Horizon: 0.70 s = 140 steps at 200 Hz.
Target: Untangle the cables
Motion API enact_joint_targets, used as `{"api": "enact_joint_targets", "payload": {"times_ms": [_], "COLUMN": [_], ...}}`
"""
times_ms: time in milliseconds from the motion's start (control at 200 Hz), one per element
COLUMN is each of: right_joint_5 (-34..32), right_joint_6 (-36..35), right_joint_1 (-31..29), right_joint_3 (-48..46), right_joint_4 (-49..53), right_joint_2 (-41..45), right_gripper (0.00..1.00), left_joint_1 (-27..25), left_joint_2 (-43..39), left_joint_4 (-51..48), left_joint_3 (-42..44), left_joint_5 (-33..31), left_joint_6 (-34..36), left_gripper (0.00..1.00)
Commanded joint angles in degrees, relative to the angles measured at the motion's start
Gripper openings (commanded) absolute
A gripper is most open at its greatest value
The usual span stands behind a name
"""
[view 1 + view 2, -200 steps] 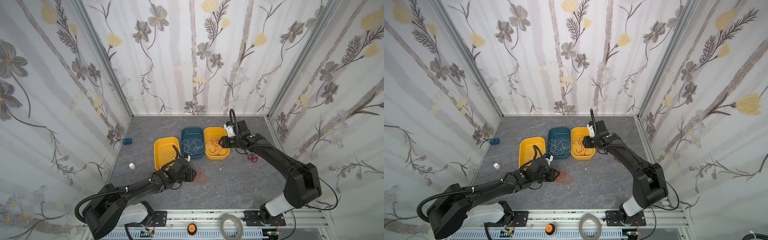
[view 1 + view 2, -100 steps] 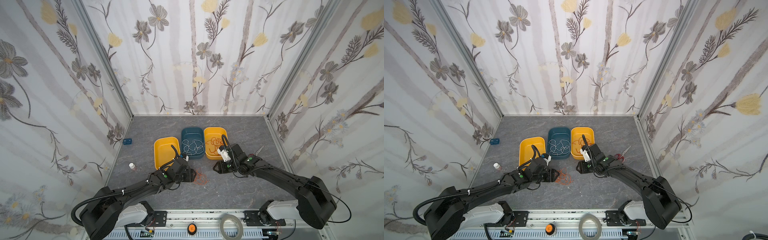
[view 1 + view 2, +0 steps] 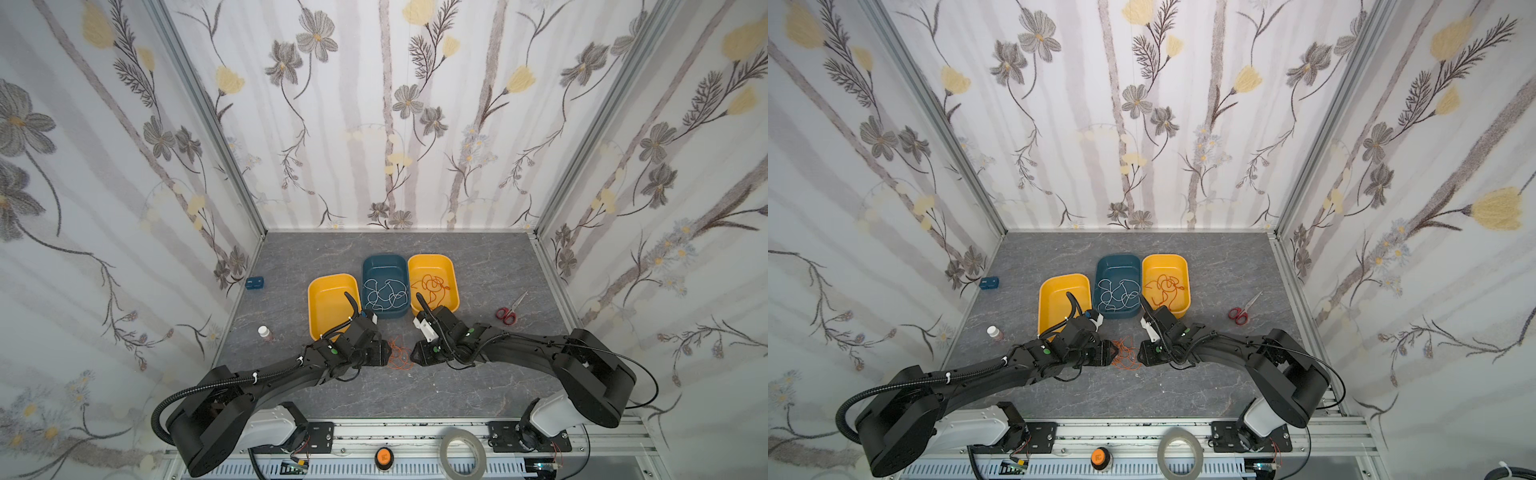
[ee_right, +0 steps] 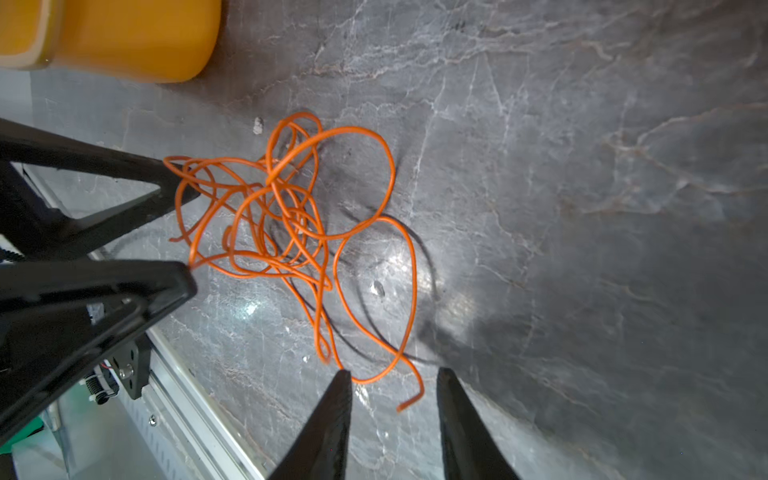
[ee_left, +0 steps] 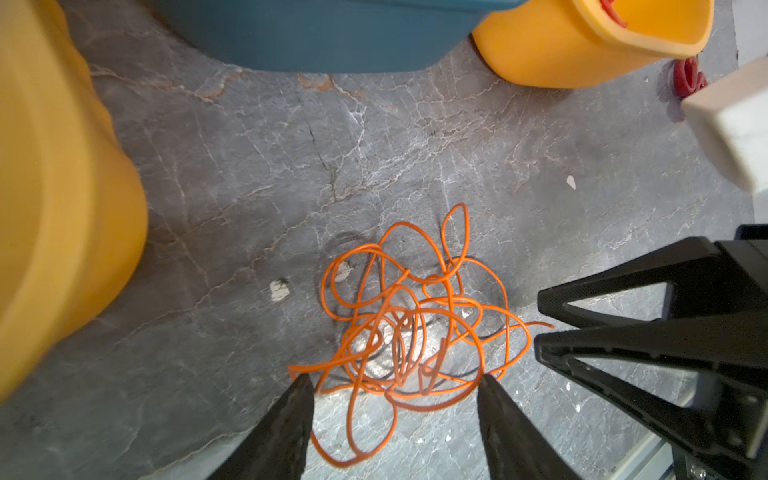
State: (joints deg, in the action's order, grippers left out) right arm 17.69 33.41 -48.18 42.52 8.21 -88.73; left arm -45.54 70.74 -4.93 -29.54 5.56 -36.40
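A tangle of orange cable (image 3: 400, 356) (image 3: 1126, 355) lies on the grey table between my two grippers. My left gripper (image 3: 386, 355) (image 5: 392, 380) is open, its fingertips straddling the near loops of the tangle (image 5: 411, 316) without pinching them. My right gripper (image 3: 413, 357) (image 4: 395, 374) is open with a narrower gap. The cable's free end (image 4: 409, 401) lies loose between its fingertips. White cable (image 3: 384, 295) lies in the blue tray (image 3: 384, 258). More orange cable (image 3: 432, 286) lies in the right yellow tray (image 3: 456, 291).
An empty yellow tray (image 3: 328, 299) stands left of the blue one. Red-handled scissors (image 3: 509, 311) lie at the right. A small bottle (image 3: 264, 332) and a blue block (image 3: 254, 283) are at the left. A tape roll (image 3: 462, 453) sits on the front rail.
My right arm swung from above the right yellow tray down to the tangle and its jaws narrowed. My left gripper opened wider at the tangle.
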Motion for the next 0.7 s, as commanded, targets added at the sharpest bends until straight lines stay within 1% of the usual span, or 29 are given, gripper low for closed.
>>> {"api": "enact_joint_targets", "payload": {"times_ms": [0,100,180,305,345,395,450,600,694], "right_joint_5": [-3.13,-5.81,-6.67,-10.11,-11.63,-13.27,-14.64,-17.75,-21.25], "right_joint_6": [0.59,-0.08,-0.29,-1.15,-1.47,-1.91,-2.44,-3.42,-4.09], "right_joint_1": [-0.49,-0.51,-0.51,-0.51,-0.51,-0.51,-0.55,-0.43,-0.34], "right_joint_3": [0.53,0.39,0.19,0.22,0.23,0.33,0.40,0.28,0.31], "right_joint_4": [-0.18,1.54,2.11,4.86,6.08,7.60,9.05,12.98,16.22], "right_joint_2": [-0.48,-0.26,-0.13,1.62,2.62,3.94,5.41,9.10,11.30], "right_gripper": [0.28,0.18,0.11,0.04,0.03,0.02,0.01,0.01,0.00], "left_joint_1": [0.27,0.54,0.79,1.49,1.67,1.86,2.11,2.38,2.63], "left_joint_2": [-0.45,-0.84,-1.37,-1.67,-1.58,-1.44,-1.16,-0.40,-0.16], "left_joint_4": [1.52,1.51,1.78,2.45,2.66,3.18,3.87,5.49,4.86], "left_joint_3": [0.53,0.77,1.11,2.02,2.33,2.86,3.36,4.44,4.39], "left_joint_5": [-1.07,-1.08,-1.05,-0.66,-0.55,-0.71,-0.73,-0.73,-1.13], "left_joint_6": [-0.50,-0.60,-0.68,-1.10,-1.36,-1.86,-2.30,-3.23,-3.41], "left_gripper": [0.63,0.63,0.62,0.59,0.54,0.46,0.40,0.27,0.19]}}
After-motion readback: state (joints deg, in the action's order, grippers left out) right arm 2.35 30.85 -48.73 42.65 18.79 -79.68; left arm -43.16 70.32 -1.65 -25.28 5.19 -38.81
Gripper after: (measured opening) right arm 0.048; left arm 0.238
